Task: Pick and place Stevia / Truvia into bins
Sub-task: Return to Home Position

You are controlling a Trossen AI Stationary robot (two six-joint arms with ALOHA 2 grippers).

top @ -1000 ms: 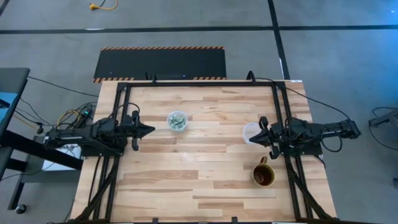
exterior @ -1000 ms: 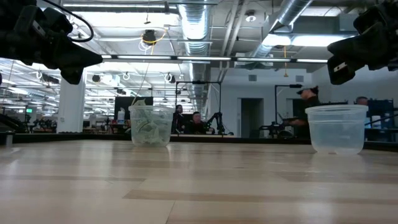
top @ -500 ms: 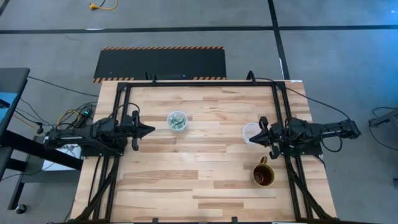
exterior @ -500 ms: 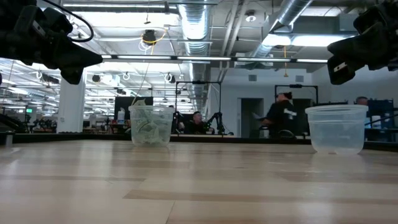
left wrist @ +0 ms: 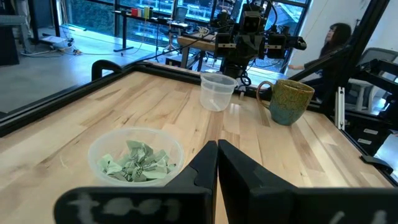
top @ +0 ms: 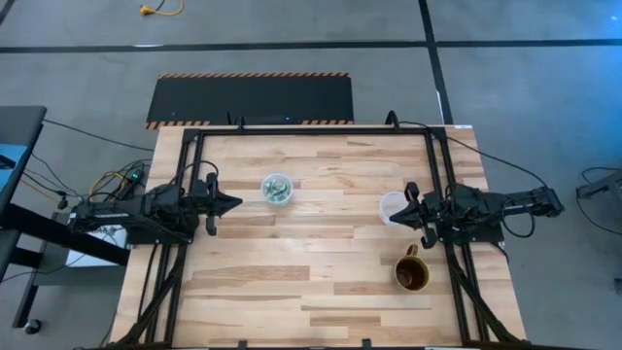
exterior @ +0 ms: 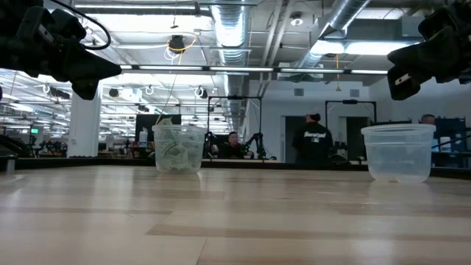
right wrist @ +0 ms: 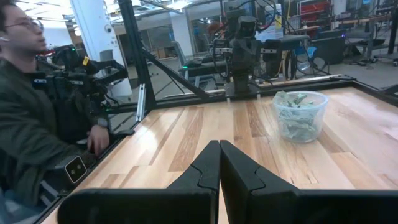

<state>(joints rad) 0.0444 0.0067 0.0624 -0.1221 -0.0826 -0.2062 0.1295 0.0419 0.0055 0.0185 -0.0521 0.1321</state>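
On the wooden table [top: 292, 282] stand bins [top: 277, 189]; a person [exterior: 312, 141] beyond.

One camera looks straight down on the whole table [top: 292, 253]. Another sits at tabletop height, facing the room beyond. Each wrist camera looks low across toward the opposite side. All four show the filled cup [top: 277, 189].
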